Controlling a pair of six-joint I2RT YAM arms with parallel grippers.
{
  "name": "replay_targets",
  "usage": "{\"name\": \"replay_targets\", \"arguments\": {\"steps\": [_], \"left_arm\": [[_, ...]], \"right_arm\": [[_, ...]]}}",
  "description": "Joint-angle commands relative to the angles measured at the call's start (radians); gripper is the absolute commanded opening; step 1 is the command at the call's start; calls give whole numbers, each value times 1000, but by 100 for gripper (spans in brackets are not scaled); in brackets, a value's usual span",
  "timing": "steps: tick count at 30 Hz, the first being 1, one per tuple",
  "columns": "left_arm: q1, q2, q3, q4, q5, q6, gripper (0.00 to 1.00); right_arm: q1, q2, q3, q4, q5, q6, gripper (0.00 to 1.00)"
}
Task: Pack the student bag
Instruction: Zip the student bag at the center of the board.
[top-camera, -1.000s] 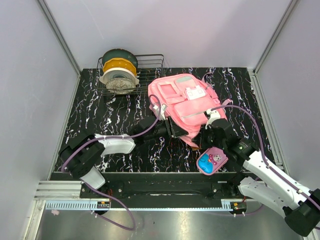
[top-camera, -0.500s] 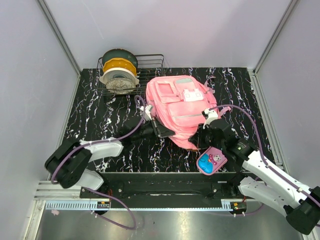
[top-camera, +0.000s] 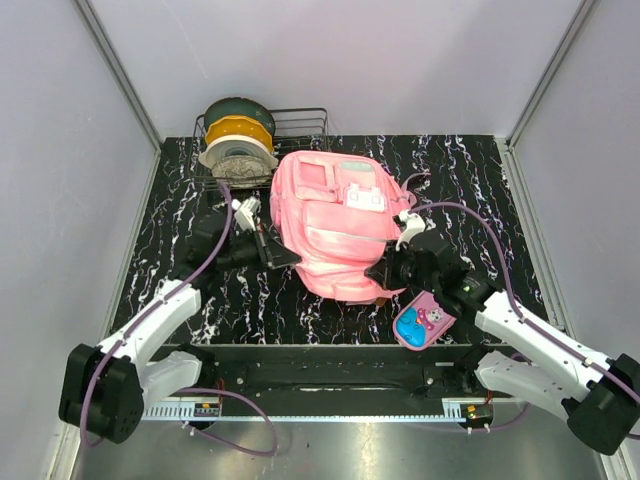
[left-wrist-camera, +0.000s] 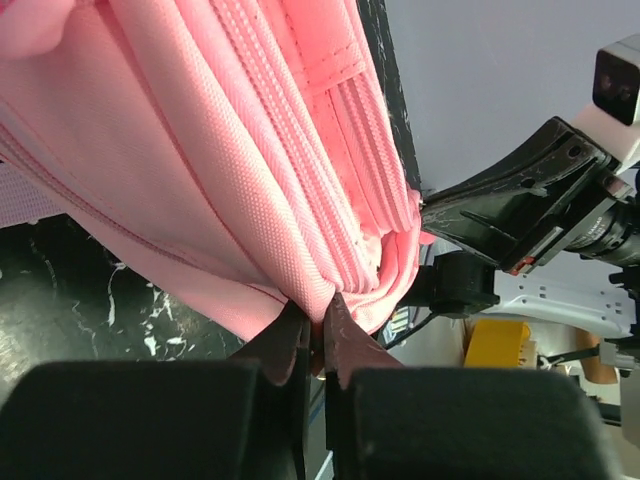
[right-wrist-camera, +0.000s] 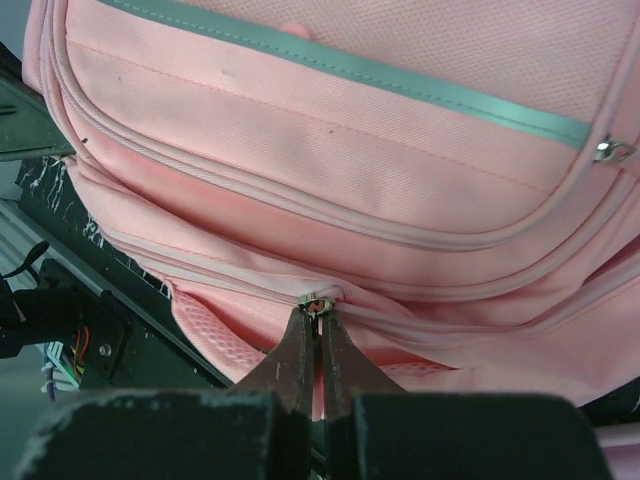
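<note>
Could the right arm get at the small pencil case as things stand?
Probably not at once. The right gripper is shut on the zipper pull of the student bag, and the pencil case lies by that arm's forearm, behind the gripper. Nothing covers it, but the arm must let go and fold back.

pink student bag (top-camera: 335, 230), black white-veined table (top-camera: 480, 170), pink-and-blue pencil case (top-camera: 422, 322), yellow spool (top-camera: 238, 128)
</note>
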Motion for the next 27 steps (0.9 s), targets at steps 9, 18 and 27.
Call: {"name": "replay_targets", "arguments": {"steps": [9,18,27], "left_arm": [[209,-63,49,22,87,63,99],[-86,-270,-68,-47,-238,-84,99],[-154,-549,-215,-241,-435,-206,99]], "right_arm": [[-17,-7,54,0,-72,-16,0],[121,88,114,119,5,31,0],[205,219,218,168,22,12,0]]}}
